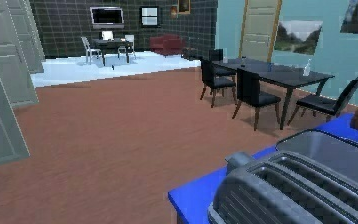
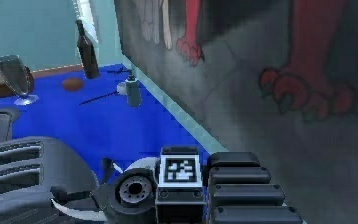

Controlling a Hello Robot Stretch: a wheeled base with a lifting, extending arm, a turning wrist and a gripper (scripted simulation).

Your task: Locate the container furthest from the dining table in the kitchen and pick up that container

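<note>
Container first: I judge mine to be the small grey upright pot (image 2: 134, 92) standing on the blue desk (image 2: 97, 130), near the painted wall (image 2: 247, 60) in the arm side view. The dining table (image 1: 272, 72) lies ahead in the forward view, so this pot looks to me the one farthest from it. That is a guess, and it is my first risk. A dark bottle (image 2: 84, 50) and a stemmed glass (image 2: 17, 72) stand farther along the same desk, and either could count as a container. If I misjudge which is farthest, I lift the wrong thing.

My claw (image 2: 79, 208) sits low at the arm side view's bottom edge, well apart from the pot and just beside the toaster (image 2: 22, 165). It is not gripping anything and its fingers stand open, though the toaster and the desk crowd in behind its far end.

Reaching out from here, I could catch the toaster with a finger and drag it. A thin dark utensil (image 2: 102, 96) lies right beside the pot and a brown lump (image 2: 73, 85) lies near it; a sloppy approach would sweep them along. The pot looks narrow and tall, so a sideways nudge may tip it against the wall.
</note>
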